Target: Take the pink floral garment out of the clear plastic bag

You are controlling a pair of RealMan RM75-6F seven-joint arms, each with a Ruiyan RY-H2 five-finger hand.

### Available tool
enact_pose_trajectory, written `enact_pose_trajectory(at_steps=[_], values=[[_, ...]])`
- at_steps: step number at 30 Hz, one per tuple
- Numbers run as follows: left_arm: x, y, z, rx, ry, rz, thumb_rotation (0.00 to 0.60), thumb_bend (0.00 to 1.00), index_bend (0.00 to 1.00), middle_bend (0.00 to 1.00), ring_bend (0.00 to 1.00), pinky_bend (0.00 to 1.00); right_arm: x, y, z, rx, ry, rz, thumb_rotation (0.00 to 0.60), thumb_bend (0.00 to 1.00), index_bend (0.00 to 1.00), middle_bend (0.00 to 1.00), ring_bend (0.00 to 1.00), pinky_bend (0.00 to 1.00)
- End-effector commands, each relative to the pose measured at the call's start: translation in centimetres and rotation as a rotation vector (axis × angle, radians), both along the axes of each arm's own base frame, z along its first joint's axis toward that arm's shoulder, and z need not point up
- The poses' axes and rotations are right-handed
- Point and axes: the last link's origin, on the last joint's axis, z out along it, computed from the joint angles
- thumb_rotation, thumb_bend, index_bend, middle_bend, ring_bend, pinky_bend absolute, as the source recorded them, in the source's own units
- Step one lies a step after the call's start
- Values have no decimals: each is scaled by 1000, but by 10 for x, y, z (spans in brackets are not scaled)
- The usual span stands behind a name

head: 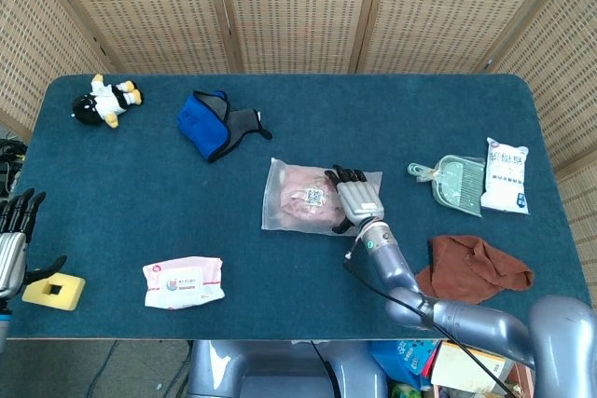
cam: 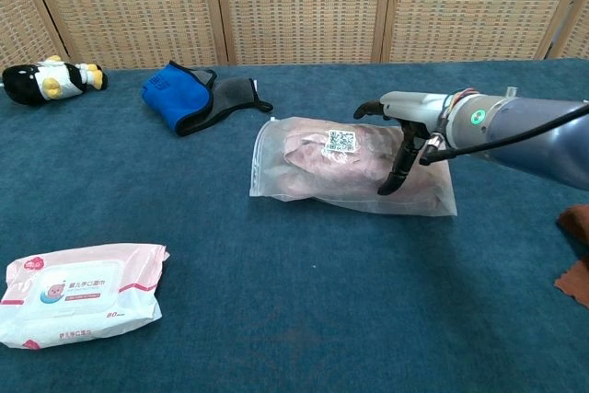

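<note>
1 robot hand (head: 355,200) overhangs the bag's (head: 298,195) right edge.

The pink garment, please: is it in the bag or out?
In: the pink garment lies wholly inside the clear bag, under the right hand.

On the blue table (head: 140,221): penguin toy (head: 107,100) at far left corner; blue-and-grey fabric item (head: 217,124) near it. Wet-wipes pack (head: 183,282) and yellow sponge (head: 54,289) near front left. At right: green dustpan (head: 451,182), white packet (head: 506,175), brown cloth (head: 472,267).
</note>
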Motion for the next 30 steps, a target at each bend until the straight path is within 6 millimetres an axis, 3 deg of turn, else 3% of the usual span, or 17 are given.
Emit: enact_pose_trajectory(at_steps=[1,5,7,14,16,18,21,24,30], values=[[-1,0,1,3,-1,3,600,220,0,0,0,0,5,-6,-7,-15,32,-4,600,0,0,0,0,0],[-1,1,1,3,-4,4,600,220,0,0,0,0,6,-10,-9,-34,53,-6,600,0,3,66,11,0],[-1,1,1,1,-4,2,600,220,0,0,0,0,3,-10,-11,-28,81,-4,600,0,31,134,72,37],[-1,0,2,5,-9,-1,600,220,0,0,0,0,-8,-9,-14,28,191,13,600,6,204,322,329,369],[0,0,2,4,-9,-1,600,220,0,0,0,0,-12,-8,-13,47,221,16,600,62,313,403,408,468],[0,0,1,1,-8,-2,600,220,0,0,0,0,-13,-8,-11,60,226,14,600,199,445,506,503,588],[0,0,1,0,-6,-3,600,220,0,0,0,0,-12,-9,-7,54,205,28,600,397,559,595,577,678],[0,1,-1,-5,-5,-2,600,221,0,0,0,0,-11,-8,-2,42,143,51,600,505,605,629,602,694],[-1,4,-5,-26,-6,-1,600,220,0,0,0,0,-5,-2,15,42,-30,105,600,545,618,640,608,694]])
